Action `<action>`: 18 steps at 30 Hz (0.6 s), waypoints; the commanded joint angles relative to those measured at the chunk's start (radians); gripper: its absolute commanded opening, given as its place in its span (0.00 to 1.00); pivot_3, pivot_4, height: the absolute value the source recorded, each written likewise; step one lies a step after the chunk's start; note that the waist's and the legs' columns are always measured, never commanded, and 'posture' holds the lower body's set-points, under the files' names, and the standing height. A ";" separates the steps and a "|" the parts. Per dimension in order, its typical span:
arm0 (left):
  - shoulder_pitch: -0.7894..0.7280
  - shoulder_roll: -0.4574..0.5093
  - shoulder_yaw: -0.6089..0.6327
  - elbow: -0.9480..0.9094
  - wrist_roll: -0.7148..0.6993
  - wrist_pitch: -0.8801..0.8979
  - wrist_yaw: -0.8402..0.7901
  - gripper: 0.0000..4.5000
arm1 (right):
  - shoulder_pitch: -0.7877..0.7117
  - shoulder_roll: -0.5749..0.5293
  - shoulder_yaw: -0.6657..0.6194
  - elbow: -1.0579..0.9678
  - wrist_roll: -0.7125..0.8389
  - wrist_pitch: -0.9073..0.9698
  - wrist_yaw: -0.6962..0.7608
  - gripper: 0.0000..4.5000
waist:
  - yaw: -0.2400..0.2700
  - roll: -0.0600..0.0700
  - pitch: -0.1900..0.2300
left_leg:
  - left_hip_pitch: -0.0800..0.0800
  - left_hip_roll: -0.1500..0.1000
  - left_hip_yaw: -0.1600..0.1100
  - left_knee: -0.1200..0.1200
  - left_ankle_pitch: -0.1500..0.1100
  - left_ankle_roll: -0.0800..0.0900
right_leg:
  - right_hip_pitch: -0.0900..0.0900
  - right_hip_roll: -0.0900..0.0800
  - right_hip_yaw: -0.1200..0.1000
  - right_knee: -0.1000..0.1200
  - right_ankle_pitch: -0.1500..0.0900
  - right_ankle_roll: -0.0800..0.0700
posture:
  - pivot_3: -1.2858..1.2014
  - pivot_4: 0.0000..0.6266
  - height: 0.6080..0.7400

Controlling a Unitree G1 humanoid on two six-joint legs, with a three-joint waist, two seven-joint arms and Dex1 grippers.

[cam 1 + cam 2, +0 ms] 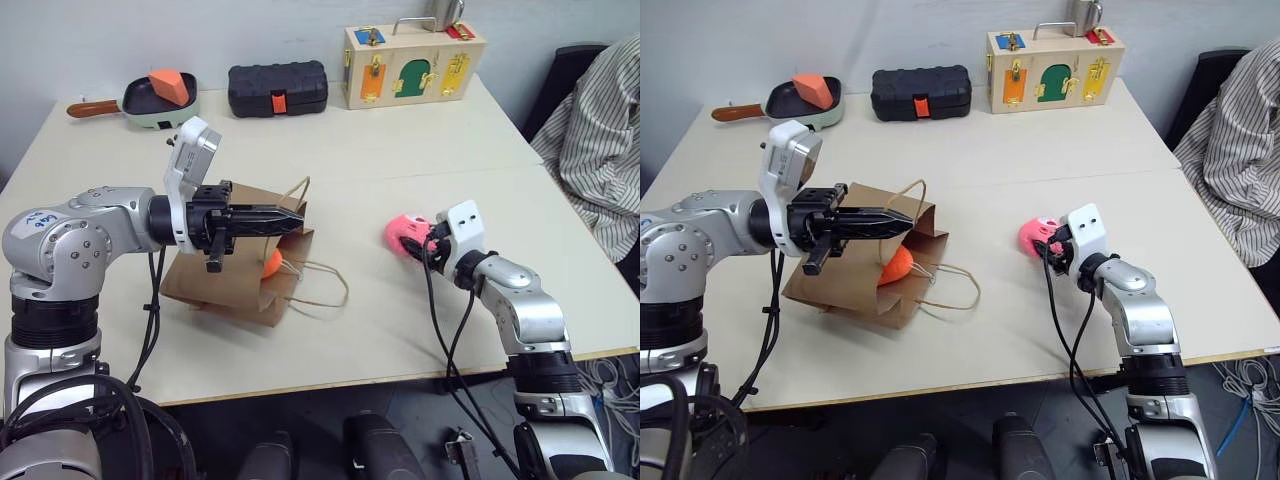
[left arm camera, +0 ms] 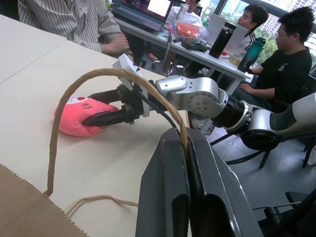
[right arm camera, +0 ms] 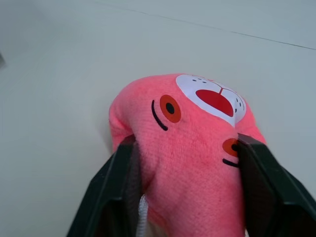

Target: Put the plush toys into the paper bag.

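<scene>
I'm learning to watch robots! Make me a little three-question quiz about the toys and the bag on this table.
1. True or false: the right tool has its fingers on either side of the pink plush toy.
2. What does the left tool pinch? A) the frying pan B) a cord handle of the paper bag C) the black case
3. Fill in: the toy showing at the bag's mouth is the ______ plush toy.

Key: 1 true. 2 B. 3 orange.
</scene>
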 commanded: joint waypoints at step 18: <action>-0.028 0.001 0.021 -0.019 -0.013 -0.011 0.008 0.00 | -0.245 0.177 0.417 -0.074 0.000 -0.114 0.234 0.02 | -0.001 0.000 0.000 | 0.000 0.001 -0.001 0.000 0.000 0.000 | -0.001 0.001 -0.001 -0.001 0.000 0.000 | 0.52 0.24 1.00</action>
